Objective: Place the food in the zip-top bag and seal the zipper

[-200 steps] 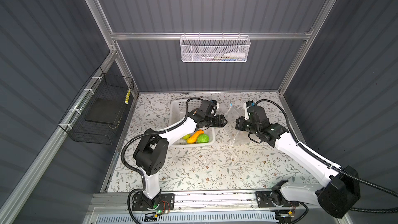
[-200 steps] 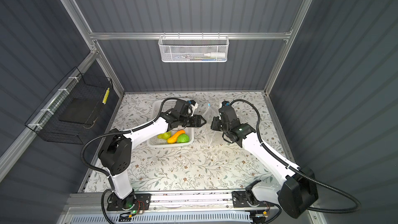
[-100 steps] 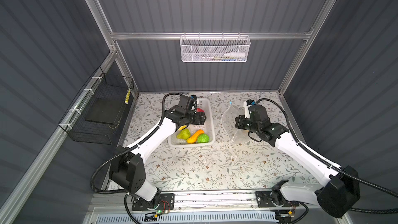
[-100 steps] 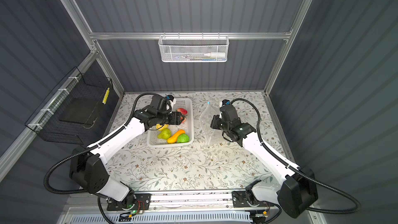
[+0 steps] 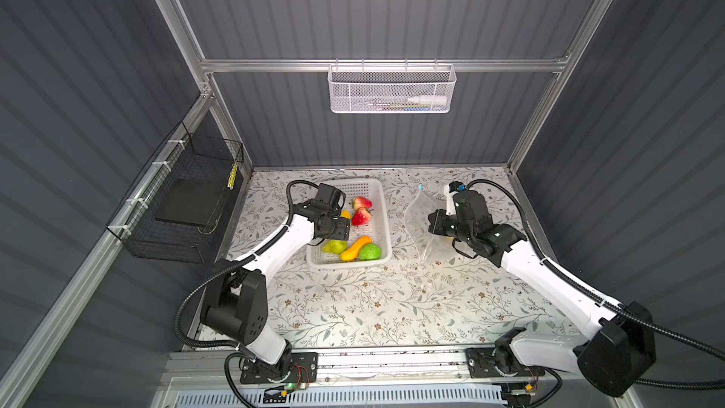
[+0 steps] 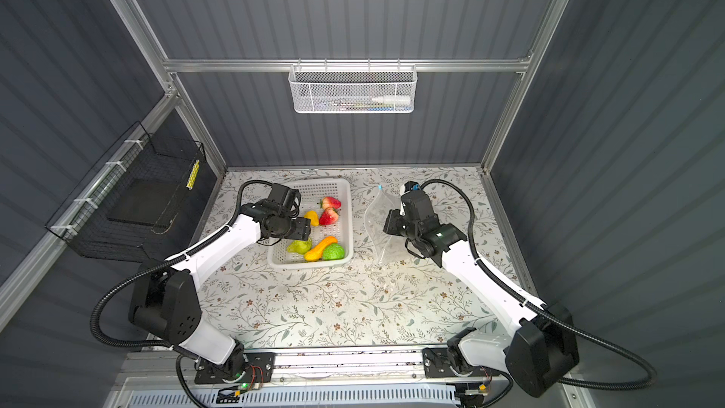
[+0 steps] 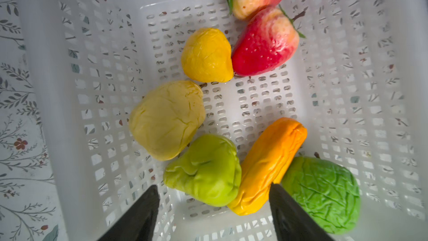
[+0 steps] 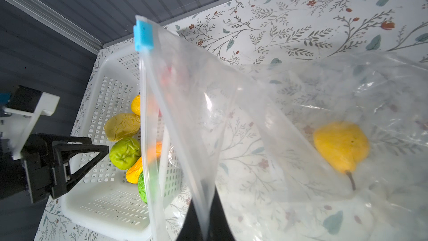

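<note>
The right gripper is pinching one lip of the bag at its open mouth, holding it up over the far half of the table, just right of the basket. One yellow fruit is lying inside. The left gripper, jaws apart and empty, is hanging over the green pear in the basket. The fruits are looking light, soft and glossy, so a gentle squeeze across the pear's belly seems safest.

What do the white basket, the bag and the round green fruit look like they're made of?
White basket: likely rigid moulded plastic, smooth, slotted walls. Bag: thin clear plastic film, glossy, creased. Round green fruit: probably soft rubbery foam or vinyl, shiny wrinkled skin.
</note>
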Robot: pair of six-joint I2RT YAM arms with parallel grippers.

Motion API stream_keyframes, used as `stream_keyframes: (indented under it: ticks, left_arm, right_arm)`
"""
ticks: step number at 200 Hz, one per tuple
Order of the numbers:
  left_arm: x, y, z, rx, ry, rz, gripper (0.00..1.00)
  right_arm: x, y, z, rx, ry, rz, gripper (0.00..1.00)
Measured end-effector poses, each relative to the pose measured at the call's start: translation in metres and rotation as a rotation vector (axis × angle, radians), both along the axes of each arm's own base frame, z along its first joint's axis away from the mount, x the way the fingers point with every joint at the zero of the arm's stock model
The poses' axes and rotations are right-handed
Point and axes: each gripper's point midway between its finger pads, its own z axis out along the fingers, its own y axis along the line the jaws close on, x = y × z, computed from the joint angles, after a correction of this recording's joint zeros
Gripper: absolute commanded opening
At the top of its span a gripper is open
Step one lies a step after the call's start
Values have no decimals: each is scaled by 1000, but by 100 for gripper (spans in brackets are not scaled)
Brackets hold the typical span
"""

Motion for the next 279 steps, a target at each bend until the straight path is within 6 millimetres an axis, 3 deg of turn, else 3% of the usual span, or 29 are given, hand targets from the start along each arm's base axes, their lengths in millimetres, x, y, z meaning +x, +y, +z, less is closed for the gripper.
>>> stream_keyframes:
  ticks: [75, 121, 179, 253, 279]
  left_arm:
    - [31, 11, -33, 131, 13, 58, 78]
    - [42, 19, -39, 193, -2, 86, 80]
    - [48, 19, -38, 205, -19, 91, 83]
    - [67, 15, -15, 219, -71, 59, 83]
    - [71, 17, -25, 246, -60, 58, 83]
  right_arm:
    - [-1, 1, -9, -4, 16, 5, 0]
    - [-1, 1, -10, -5, 17, 5, 0]
    - [-1, 1, -10, -5, 17, 5, 0]
    - [-1, 1, -10, -5, 17, 5, 0]
    - [-1, 1, -10, -5, 16, 5, 0]
